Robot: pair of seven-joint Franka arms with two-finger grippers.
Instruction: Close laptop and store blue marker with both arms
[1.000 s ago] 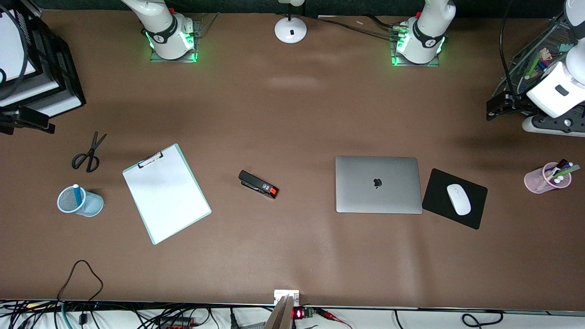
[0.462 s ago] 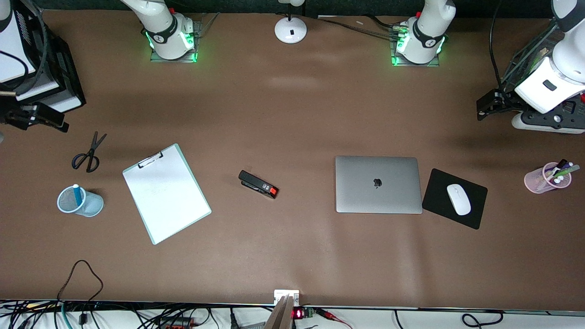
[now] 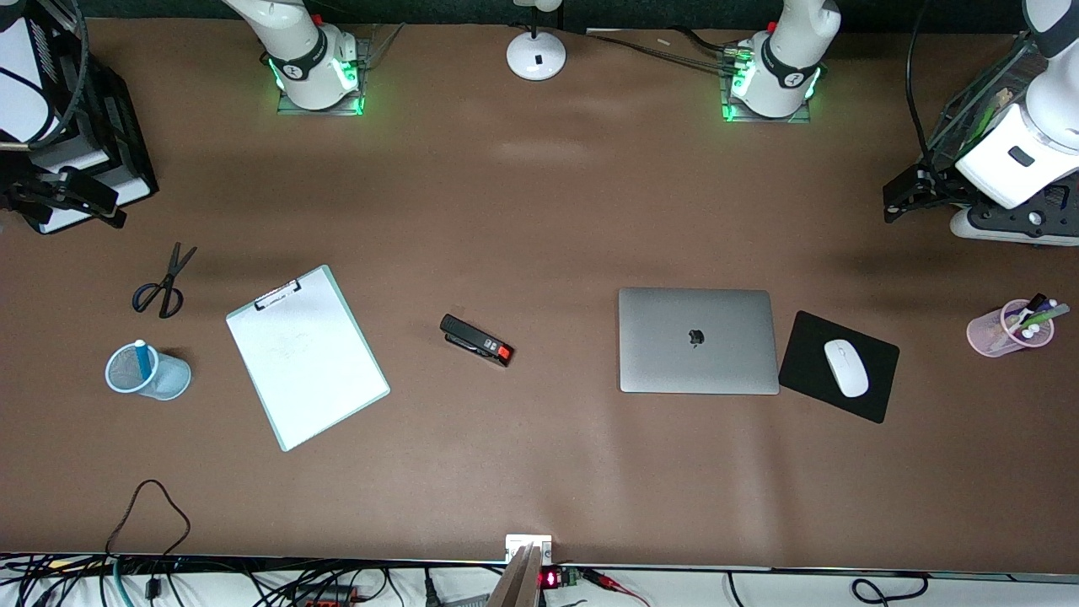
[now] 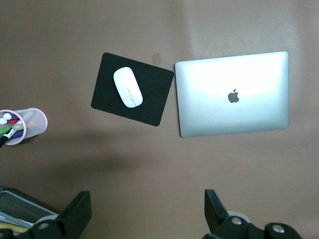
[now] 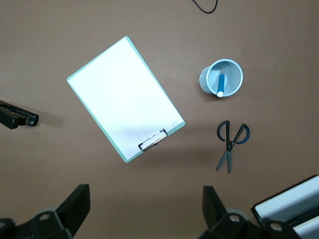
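Laptop (image 3: 698,341) shut flat on the tabletop (image 3: 548,219), beside the mouse pad (image 3: 839,366).
Blue marker (image 3: 142,358) stands in the mesh cup (image 3: 148,372) (lower frame). Left pincer (image 4: 144,219) and right pincer (image 5: 144,216) hover spread wide, empty.

Even overhead light, sharp views; glare whitens the laptop (image 4: 232,93) lid.

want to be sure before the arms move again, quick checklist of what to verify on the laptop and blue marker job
1. laptop lid shut flat: ok.
2. blue marker standing in the blue mesh cup: ok.
3. left gripper open, holding nothing, up over the table at its own end: ok.
4. right gripper open, holding nothing, up at its own end: ok.
5. Nothing lying on the laptop lid; mouse pad beside it: ok.
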